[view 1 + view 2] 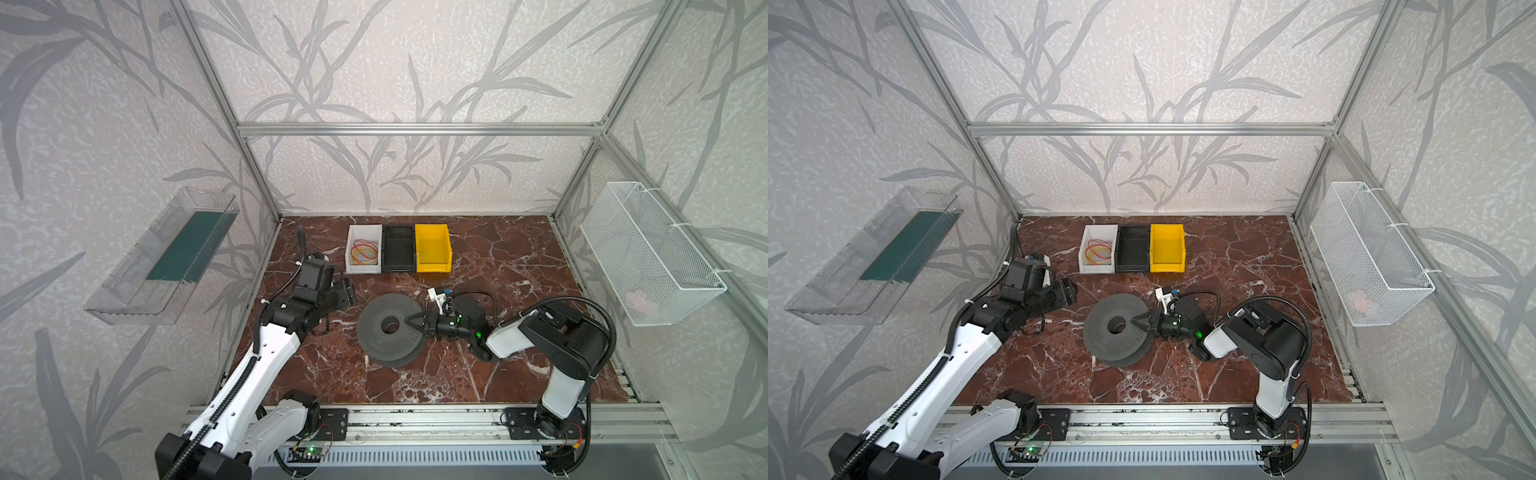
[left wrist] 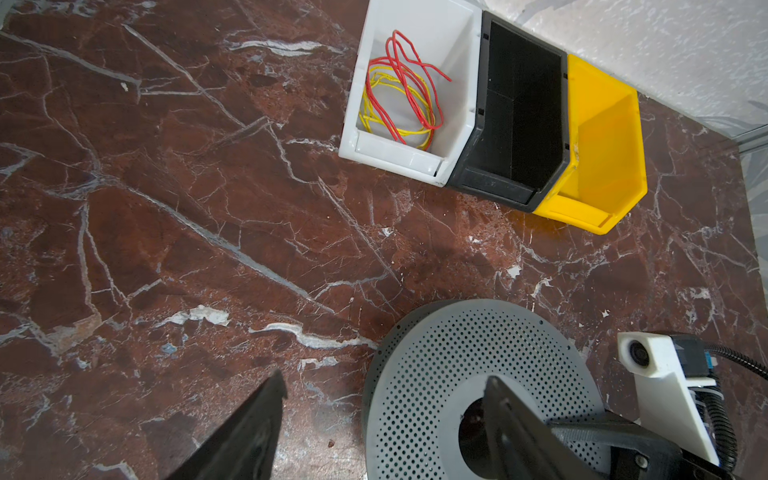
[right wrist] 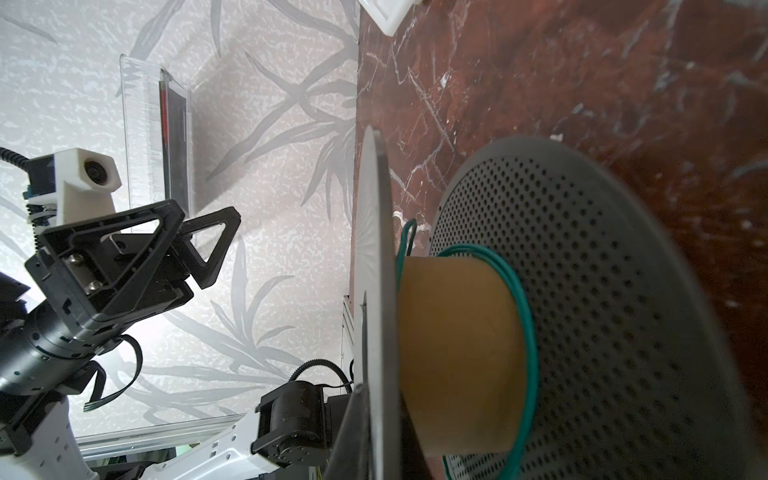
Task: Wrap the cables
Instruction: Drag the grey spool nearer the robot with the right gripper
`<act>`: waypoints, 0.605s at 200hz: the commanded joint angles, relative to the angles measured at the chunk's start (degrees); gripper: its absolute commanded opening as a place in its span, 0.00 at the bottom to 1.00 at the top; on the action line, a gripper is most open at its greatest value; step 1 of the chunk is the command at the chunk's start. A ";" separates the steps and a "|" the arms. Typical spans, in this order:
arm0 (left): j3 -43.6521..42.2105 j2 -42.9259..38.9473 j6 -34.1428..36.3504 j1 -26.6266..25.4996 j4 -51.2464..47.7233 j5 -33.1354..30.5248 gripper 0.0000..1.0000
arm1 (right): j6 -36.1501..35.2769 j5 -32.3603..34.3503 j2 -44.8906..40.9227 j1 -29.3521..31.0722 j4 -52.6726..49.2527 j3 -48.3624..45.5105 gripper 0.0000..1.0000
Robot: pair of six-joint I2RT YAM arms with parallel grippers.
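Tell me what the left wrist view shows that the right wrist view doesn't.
Only the left wrist view: red and yellow cables coiled in the white bin, with a black bin and a yellow bin beside it. Only the right wrist view: green wire on the spool's tan core, and a clear wall tray. Both: the grey spool and the marble table.

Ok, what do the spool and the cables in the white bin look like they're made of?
The spool: matte grey perforated flanges, probably moulded plastic; its hub looks like tan cardboard, though that's uncertain. The cables: thin wire in glossy plastic coating, one red, one yellow, holding loose springy loops. The white bin: smooth glossy plastic.
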 commanded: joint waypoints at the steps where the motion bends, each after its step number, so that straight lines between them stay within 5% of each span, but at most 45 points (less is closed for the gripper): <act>1: 1.95 0.87 -0.76 0.01 0.87 0.37 0.76 | -2.55 -0.14 1.78 -0.02 1.06 -2.01 0.00; 40: 1.91 2.15 -0.37 0.01 1.61 0.72 0.78 | -8.94 1.89 -0.68 -0.02 -7.21 -3.17 0.11; 121: 3.91 2.17 0.63 0.01 -3.15 0.35 0.84 | -23.35 8.21 -18.61 0.24 -35.57 -1.59 0.67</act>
